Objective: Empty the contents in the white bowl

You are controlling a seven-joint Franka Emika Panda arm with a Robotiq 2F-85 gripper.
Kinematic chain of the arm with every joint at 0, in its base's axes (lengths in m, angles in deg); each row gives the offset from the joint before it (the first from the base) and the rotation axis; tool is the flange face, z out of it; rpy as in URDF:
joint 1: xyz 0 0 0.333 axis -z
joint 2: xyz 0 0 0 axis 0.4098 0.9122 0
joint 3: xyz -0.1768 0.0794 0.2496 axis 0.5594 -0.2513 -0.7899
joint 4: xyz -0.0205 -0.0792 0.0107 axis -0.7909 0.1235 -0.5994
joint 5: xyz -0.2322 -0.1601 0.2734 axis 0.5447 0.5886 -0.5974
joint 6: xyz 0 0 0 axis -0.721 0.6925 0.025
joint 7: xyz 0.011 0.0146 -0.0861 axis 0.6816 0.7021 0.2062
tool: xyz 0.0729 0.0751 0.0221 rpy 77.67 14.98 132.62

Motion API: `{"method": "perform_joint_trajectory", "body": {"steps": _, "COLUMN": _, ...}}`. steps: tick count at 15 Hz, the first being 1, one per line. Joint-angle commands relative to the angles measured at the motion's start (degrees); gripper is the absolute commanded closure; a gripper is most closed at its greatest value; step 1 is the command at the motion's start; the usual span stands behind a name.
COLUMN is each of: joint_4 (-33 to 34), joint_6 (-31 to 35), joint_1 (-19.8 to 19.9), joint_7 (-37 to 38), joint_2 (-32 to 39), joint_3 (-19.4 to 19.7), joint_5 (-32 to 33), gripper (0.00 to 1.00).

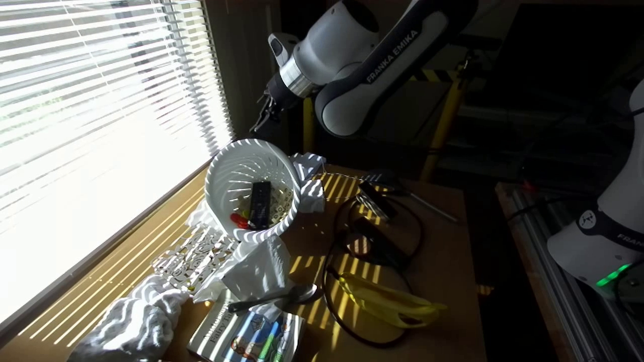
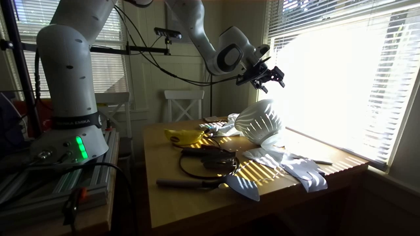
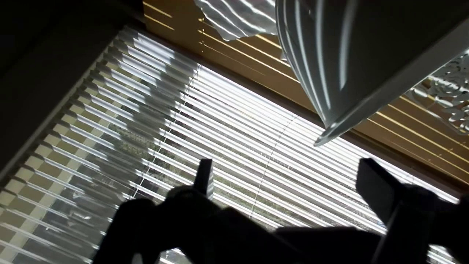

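The gripper [image 3: 287, 173] hangs above the white bowl [image 2: 255, 123], near the rim but apart from it in both exterior views. Its fingers [image 3: 203, 178] stand wide apart, window blinds [image 3: 242, 154] showing between them in the wrist view. The bowl leans on the table [image 2: 164, 159], its foot-to-mouth axis slanting upward and its mouth [image 1: 224, 183] facing the camera in an exterior view; a long black object [image 1: 260, 203], a red object [image 1: 239, 220] and pale pieces [image 1: 282, 202] lie inside.
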Motion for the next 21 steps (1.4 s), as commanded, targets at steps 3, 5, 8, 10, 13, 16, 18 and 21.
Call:
{"method": "perform_joint_trajectory", "body": {"steps": 3, "joint_4": 6.3, "joint_6": -7.3, "joint_1": -18.9, "joint_7": 2.8, "joint_2": 15.0, "joint_3": 24.6, "joint_5": -8.3, "gripper": 0.00}}
{"method": "perform_joint_trajectory", "body": {"steps": 5, "joint_4": 4.9, "joint_6": -14.6, "joint_1": -26.7, "joint_7": 7.0, "joint_2": 14.7, "joint_3": 30.8, "joint_5": -7.6, "gripper": 0.00}}
{"method": "perform_joint_trajectory", "body": {"steps": 8, "joint_4": 6.1, "joint_6": -22.2, "joint_1": -30.9, "joint_7": 16.8, "joint_2": 11.7, "joint_3": 33.3, "joint_5": 4.9, "gripper": 0.00}}
{"method": "perform_joint_trajectory", "body": {"steps": 10, "joint_4": 7.4, "joint_6": -24.6, "joint_1": -31.6, "joint_7": 20.1, "joint_2": 9.5, "joint_3": 32.8, "joint_5": 10.1, "gripper": 0.00}}
{"method": "perform_joint_trajectory", "body": {"steps": 13, "joint_4": 8.9, "joint_6": -23.6, "joint_1": -31.9, "joint_7": 26.4, "joint_2": 9.6, "joint_3": 33.8, "joint_5": 15.5, "gripper": 0.00}}
{"method": "perform_joint_trajectory", "body": {"steps": 16, "joint_4": 8.8, "joint_6": -23.4, "joint_1": -29.4, "joint_7": 27.3, "joint_2": 7.8, "joint_3": 30.5, "joint_5": 17.8, "gripper": 0.00}}
{"method": "perform_joint_trajectory", "body": {"steps": 18, "joint_4": 8.8, "joint_6": -23.5, "joint_1": -28.6, "joint_7": 27.4, "joint_2": 7.3, "joint_3": 29.7, "joint_5": 18.0, "gripper": 0.00}}
{"method": "perform_joint_trajectory", "body": {"steps": 21, "joint_4": 9.1, "joint_6": -26.6, "joint_1": -33.0, "joint_7": 35.5, "joint_2": 12.2, "joint_3": 35.6, "joint_5": 20.0, "gripper": 0.00}}
